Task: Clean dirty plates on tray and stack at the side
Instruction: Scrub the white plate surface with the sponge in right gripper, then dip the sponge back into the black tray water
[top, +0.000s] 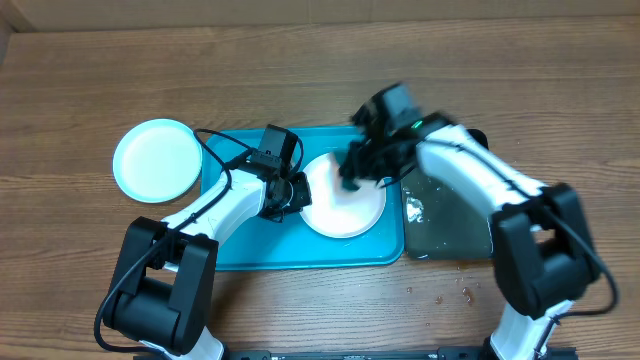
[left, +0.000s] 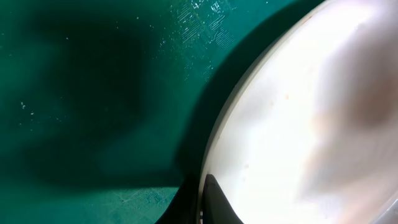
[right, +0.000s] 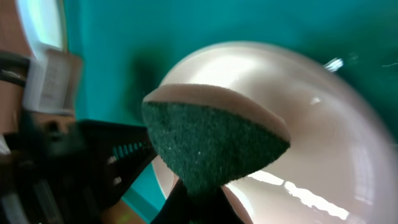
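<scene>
We see the white plate lying on the tray, towards its right end, with both arms bent over it. The left pincer is closed down narrow at the plate's left rim. The left wrist view shows a dark fingertip on each side of that edge, so it probably pinches the rim. We take this as a brace that keeps the plate from sliding or spinning under the rubbing.

The right pincer is clamped tight on a sponge, its green scouring face turned up and its pinkish side toward the plate's upper part. The arm is blurred from above, which fits a scrubbing stroke. The plate's surface looks pale and glossy, and we can make out no clear smear on it from here.

The black water tray sits just right of the tray, close enough for wetting the sponge. Another white plate rests on the counter off the tray's left end. We judge that to be the start of the stack, with the plate on the tray due to join it. We see no third plate.
</scene>
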